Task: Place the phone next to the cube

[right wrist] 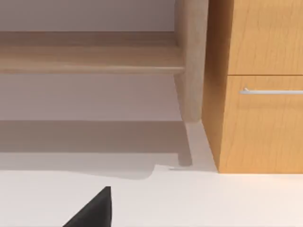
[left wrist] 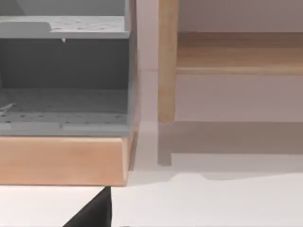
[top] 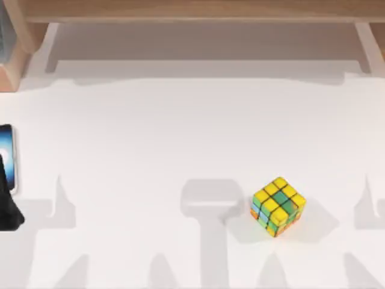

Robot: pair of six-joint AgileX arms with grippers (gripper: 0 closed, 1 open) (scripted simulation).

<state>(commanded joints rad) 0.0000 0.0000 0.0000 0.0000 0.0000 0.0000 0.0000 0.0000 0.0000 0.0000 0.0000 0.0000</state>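
Observation:
The phone (top: 7,153) lies at the far left edge of the table in the top view, its blue-to-white screen up and partly cut off by the picture's edge. A dark part of my left gripper (top: 8,201) overlaps the phone's near end. The cube (top: 278,206), mostly yellow with green and orange tiles, sits right of the table's middle, far from the phone. A black piece of my left gripper (left wrist: 92,213) shows in the left wrist view, and a black piece of my right gripper (right wrist: 92,210) shows over the white table in the right wrist view.
A wooden shelf (top: 198,12) runs along the back of the table. A grey rack on a wooden base (left wrist: 64,156) stands at the back left, and a wooden cabinet with a drawer handle (right wrist: 260,94) at the back right. White tabletop (top: 150,150) stretches between phone and cube.

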